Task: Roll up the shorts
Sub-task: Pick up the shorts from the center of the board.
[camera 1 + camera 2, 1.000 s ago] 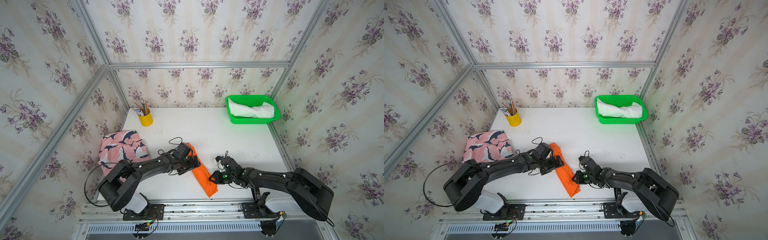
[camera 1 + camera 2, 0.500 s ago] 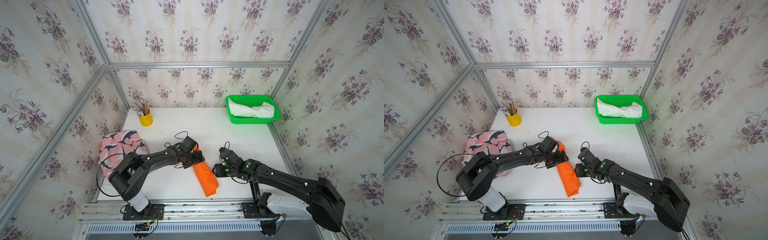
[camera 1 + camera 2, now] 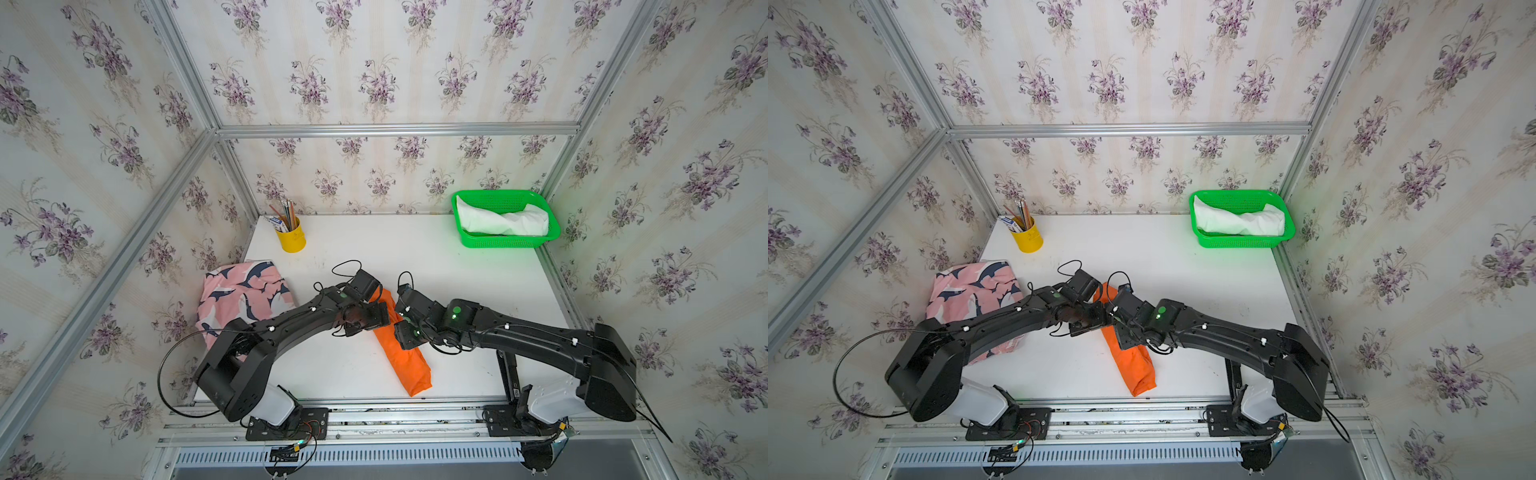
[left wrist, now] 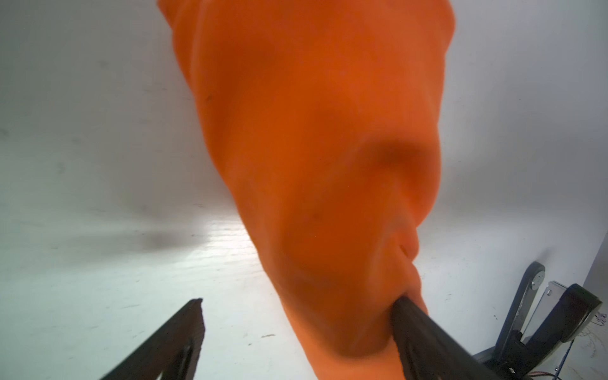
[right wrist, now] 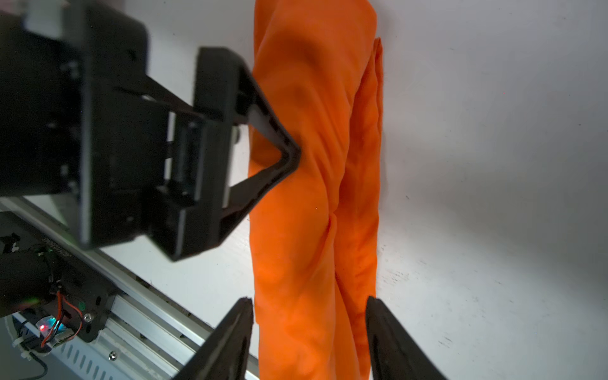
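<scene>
The orange shorts (image 3: pixel 405 365) (image 3: pixel 1133 365) lie as a long roll on the white table, near the front middle. My left gripper (image 3: pixel 380 316) (image 4: pixel 297 301) is open at the roll's far part, with one finger (image 5: pixel 289 154) over the cloth. Across from it my right gripper (image 3: pixel 395 320) (image 5: pixel 308 300) is open and straddles the orange shorts (image 5: pixel 306 230), gripping nothing. The pink shark-print shorts (image 3: pixel 241 295) (image 3: pixel 971 291) sit bunched at the left edge, partly under my left arm. White shorts (image 3: pixel 503 222) (image 3: pixel 1239 222) lie in the green basket (image 3: pixel 505 242).
A yellow cup of pencils (image 3: pixel 293 241) stands at the back left. The green basket (image 3: pixel 1241 242) occupies the back right corner. Aluminium rails (image 3: pixel 374 405) run along the table's front edge, and patterned walls close in on three sides.
My right gripper has opened and moved from the roll's near end up towards its middle. The left gripper has shifted back and to the left along the roll.
</scene>
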You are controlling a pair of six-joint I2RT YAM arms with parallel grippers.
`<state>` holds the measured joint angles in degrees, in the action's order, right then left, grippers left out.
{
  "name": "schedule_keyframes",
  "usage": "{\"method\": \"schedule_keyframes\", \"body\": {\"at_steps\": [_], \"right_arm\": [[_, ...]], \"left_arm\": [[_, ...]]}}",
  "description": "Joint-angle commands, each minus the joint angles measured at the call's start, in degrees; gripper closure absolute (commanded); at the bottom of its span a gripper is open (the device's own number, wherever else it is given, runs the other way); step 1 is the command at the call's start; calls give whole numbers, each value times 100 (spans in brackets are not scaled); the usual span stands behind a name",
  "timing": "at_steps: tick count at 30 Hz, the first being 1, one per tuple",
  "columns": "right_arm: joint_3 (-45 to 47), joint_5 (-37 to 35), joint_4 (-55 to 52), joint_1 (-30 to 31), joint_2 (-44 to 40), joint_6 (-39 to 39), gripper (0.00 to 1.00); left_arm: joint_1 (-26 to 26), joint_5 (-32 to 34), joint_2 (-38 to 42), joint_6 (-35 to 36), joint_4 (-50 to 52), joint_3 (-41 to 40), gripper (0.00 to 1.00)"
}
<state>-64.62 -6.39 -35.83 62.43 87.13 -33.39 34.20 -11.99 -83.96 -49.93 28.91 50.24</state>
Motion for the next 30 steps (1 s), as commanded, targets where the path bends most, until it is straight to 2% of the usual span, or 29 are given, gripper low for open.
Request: {"method": "schedule_keyframes", "body": {"at_steps": [1,7,16,21,25,28,30], "right_arm": [[-109,137,127,-27,195,122,35],[-18,761,586,-260,557,276,33],[216,1453,996,-652,833,547,27],[406,1712,1223,-956,1121,808,17],[721,2143,1632,-1267,1461,860,15],[959,2510,1939,-1372,1721,839,21],[1061,2740,2129,-1400,1870,804,35]], "left_arm": [[-110,74,165,201,128,-110,9],[-98,-290,-52,296,-138,-138,14],[-81,-347,-335,354,-220,7,14],[-80,-330,-416,367,-195,87,14],[-82,-297,-461,393,-106,156,14],[-80,-175,-426,410,-28,152,14],[-80,-124,-420,405,-16,144,14]]}}
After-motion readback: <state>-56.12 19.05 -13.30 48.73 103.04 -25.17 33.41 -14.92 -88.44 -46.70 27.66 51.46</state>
